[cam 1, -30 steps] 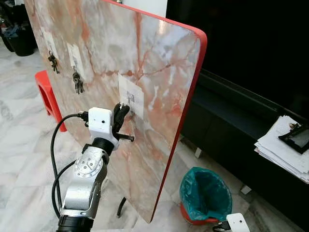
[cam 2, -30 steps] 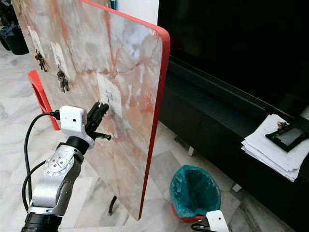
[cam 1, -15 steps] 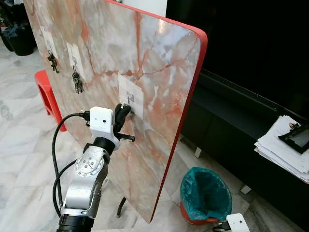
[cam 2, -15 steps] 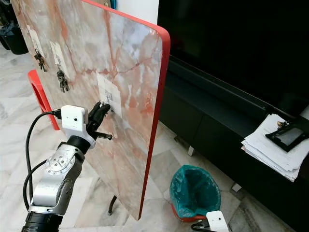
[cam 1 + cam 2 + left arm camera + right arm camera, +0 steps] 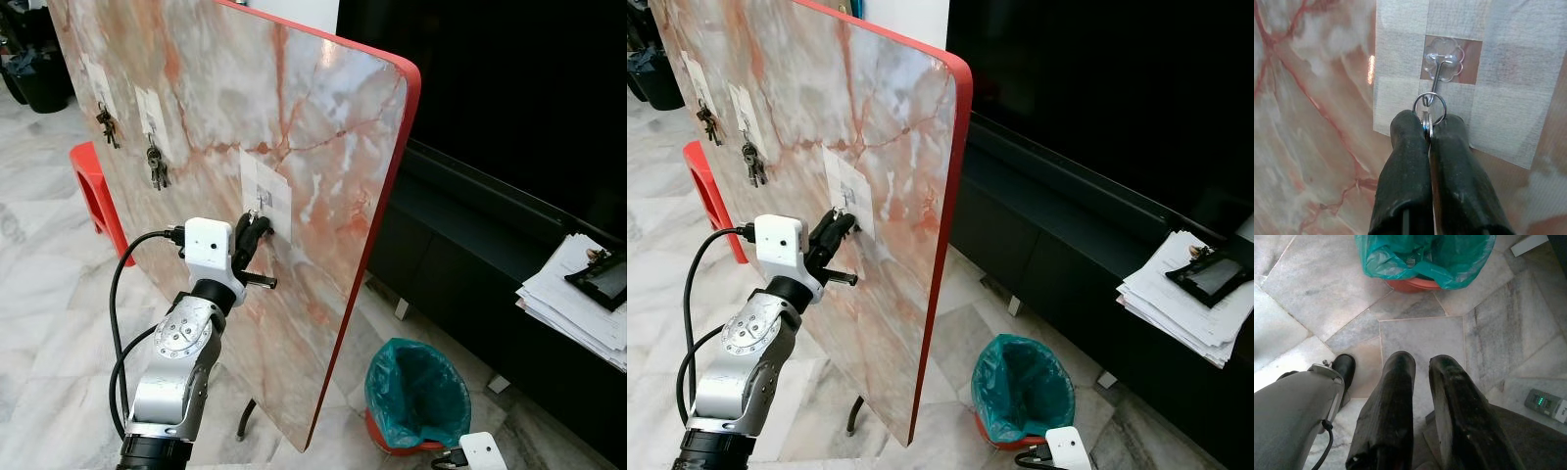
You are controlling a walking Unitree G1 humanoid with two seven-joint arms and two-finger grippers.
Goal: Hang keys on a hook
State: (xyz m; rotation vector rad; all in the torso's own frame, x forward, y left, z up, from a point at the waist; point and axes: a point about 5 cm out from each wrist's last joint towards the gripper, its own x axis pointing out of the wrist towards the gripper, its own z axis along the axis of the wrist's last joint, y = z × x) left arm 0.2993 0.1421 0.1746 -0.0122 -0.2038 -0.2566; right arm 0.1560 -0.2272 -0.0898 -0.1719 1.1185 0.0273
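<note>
Big marble-pattern board w/ red edge [image 5: 294, 117] stands tilted on the pale marble floor [image 5: 39, 294], in front of a long dark TV cabinet [image 5: 470, 264]. Red plastic stool [image 5: 93, 186] sits behind the board's far end. Teal-lined bin [image 5: 416, 392] on the floor near the board's near edge; stack of papers [image 5: 578, 304] on the cabinet top at right.

Board carries three taped white patches, each w/ a hook. Two far ones already hold key bunches [image 5: 158, 168] and [image 5: 107, 125]. Nearest patch [image 5: 1459, 58] has a clear flower-shaped stick-on hook [image 5: 1442, 61] w/ a wire hanger.

Left gripper [image 5: 1427, 128] is raised to that nearest patch, fingers pinched together on the keys [image 5: 1426, 125]; the key ring [image 5: 1429, 105] sits looped over the hook's wire, touching it, just past the fingertips. Keys themselves mostly hidden betw the two black fingers.

Right gripper [image 5: 1420, 364] hangs low, pointing at the floor near the bin, fingers slightly apart w/ nothing betw them
</note>
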